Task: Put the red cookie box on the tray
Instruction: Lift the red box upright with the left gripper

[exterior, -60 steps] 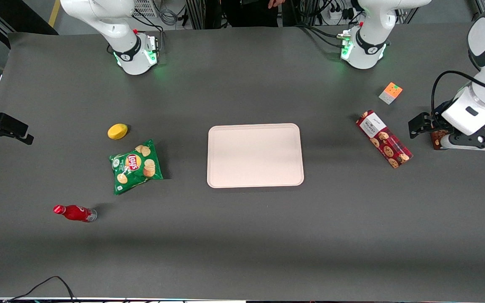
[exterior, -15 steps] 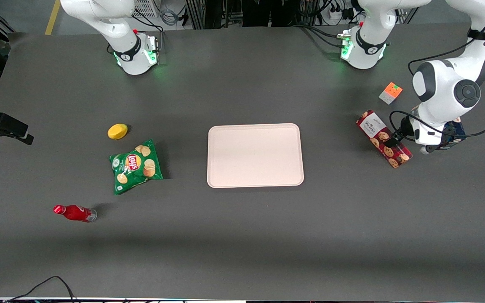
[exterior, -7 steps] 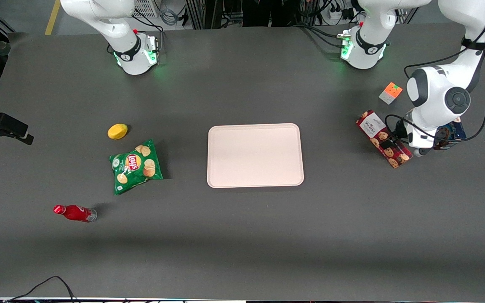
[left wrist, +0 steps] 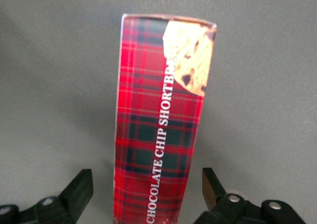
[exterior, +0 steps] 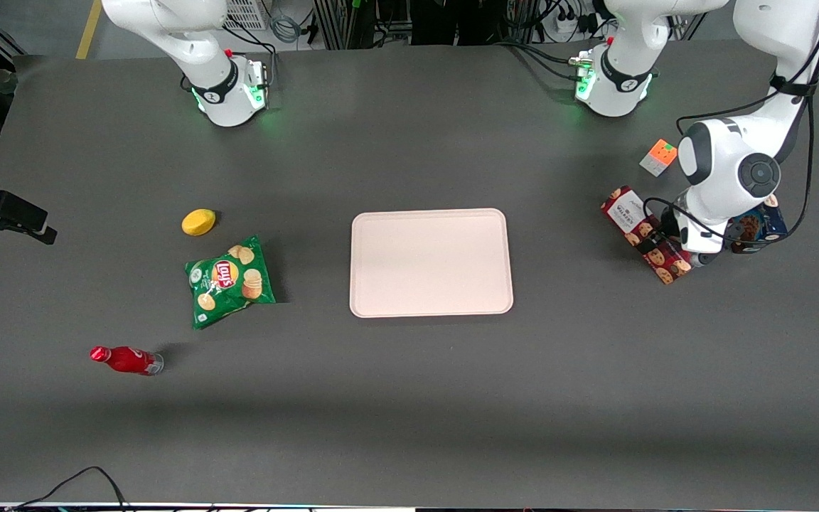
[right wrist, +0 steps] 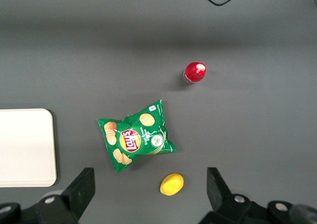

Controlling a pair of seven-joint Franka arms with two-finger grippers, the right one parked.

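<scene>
Two fingers spread | pincer straddles red cookie box

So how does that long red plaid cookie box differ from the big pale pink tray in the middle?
The long red plaid cookie box is narrow, dark and patterned; the big pale pink tray is broad, plain and low-rimmed. The box lies slanted toward the working arm's end, with the open gripper straddling it; the tray sits square at the table's centre, nothing on it. Both rest flat on the table.

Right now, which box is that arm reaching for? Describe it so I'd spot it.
Start at the pink tray, then look toward the working arm's end of the table. There lies the red cookie box, long, narrow, tartan-patterned, between the gripper's open fingers; the neighbouring blue cookie box is shorter.
</scene>
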